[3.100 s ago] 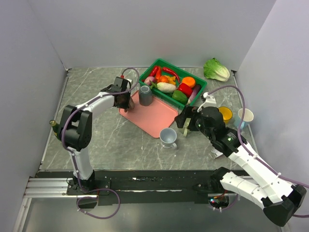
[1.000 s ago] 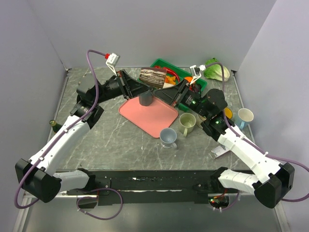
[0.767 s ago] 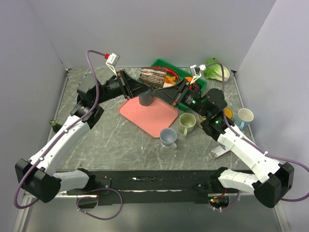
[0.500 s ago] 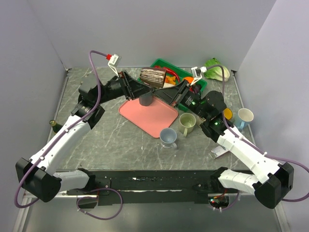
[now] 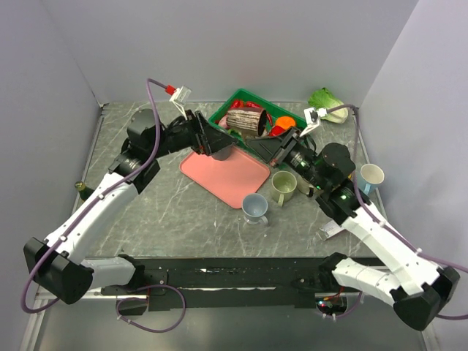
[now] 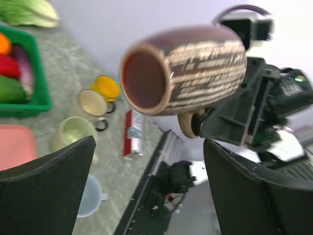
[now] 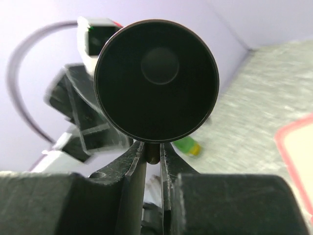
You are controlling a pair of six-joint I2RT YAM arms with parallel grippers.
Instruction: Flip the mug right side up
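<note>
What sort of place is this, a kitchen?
Likely a robot test bench, not a kitchen: plain panels box in a grey table, and the green basket and spare mugs look like practice props.

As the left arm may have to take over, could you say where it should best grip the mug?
Probably the body, from the base end. The mug lies on its side in the air, base towards the open left gripper, and the right gripper pinches the handle beneath.
</note>
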